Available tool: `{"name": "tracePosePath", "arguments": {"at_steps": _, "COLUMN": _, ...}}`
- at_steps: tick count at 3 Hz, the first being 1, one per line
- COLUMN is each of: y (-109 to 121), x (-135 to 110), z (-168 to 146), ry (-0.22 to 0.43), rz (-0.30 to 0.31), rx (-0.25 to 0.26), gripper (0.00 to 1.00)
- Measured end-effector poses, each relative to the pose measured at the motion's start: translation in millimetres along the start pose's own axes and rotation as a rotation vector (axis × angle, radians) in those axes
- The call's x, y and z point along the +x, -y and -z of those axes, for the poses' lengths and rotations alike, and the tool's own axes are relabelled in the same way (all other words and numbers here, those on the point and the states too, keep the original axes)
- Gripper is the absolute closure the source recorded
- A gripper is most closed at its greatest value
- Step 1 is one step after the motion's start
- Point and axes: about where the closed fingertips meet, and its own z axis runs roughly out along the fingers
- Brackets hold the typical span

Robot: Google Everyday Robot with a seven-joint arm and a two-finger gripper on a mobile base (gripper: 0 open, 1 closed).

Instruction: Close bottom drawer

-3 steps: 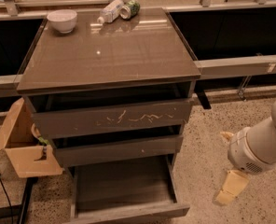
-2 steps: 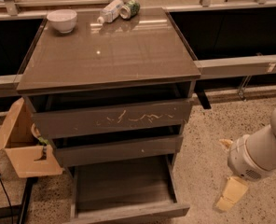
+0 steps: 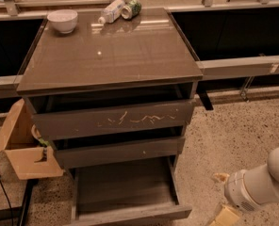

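The bottom drawer is the lowest of three in the grey-brown cabinet and stands pulled well out, its wood-grain floor showing. Its plain front panel runs along the bottom edge of the view. Above it, the middle drawer and the scratched top drawer each stand slightly out. My gripper is at the lower right over the speckled floor, to the right of the bottom drawer's front corner and apart from it. Its two tan fingertips are spread, holding nothing.
A white bowl, a tipped plastic bottle and a green can lie on the cabinet top at the back. An open cardboard box sits against the cabinet's left side. A metal rail runs to the right.
My arm and gripper have moved down in the view, toward the bottom edge. The drawers have not moved.
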Motion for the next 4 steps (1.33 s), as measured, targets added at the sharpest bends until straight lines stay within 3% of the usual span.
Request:
{"name": "tracePosePath", "arguments": {"at_steps": 1, "y": -7.8, "x": 30.1, "z": -48.4, "ry": 0.046, "rz": -0.046, "rx": -0.018, "gripper": 0.43}}
{"name": "tracePosePath", "arguments": {"at_steps": 2, "y": -9.0, "x": 53.4, "z": -85.2, "ry": 0.070, "rz": -0.048, "rx": 0.010, "gripper": 0.65}}
{"name": "tracePosePath", "arguments": {"at_steps": 3, "y": -13.4, "x": 74.9, "z": -123.9, "ry": 0.015, "rz": -0.026, "rx": 0.043, "gripper": 0.90}}
{"name": "tracePosePath", "arguments": {"at_steps": 4, "y": -1.9, "x": 71.2, "z": -129.1, "ry": 0.014, "rz": -0.012, "rx": 0.096, "gripper": 1.00}}
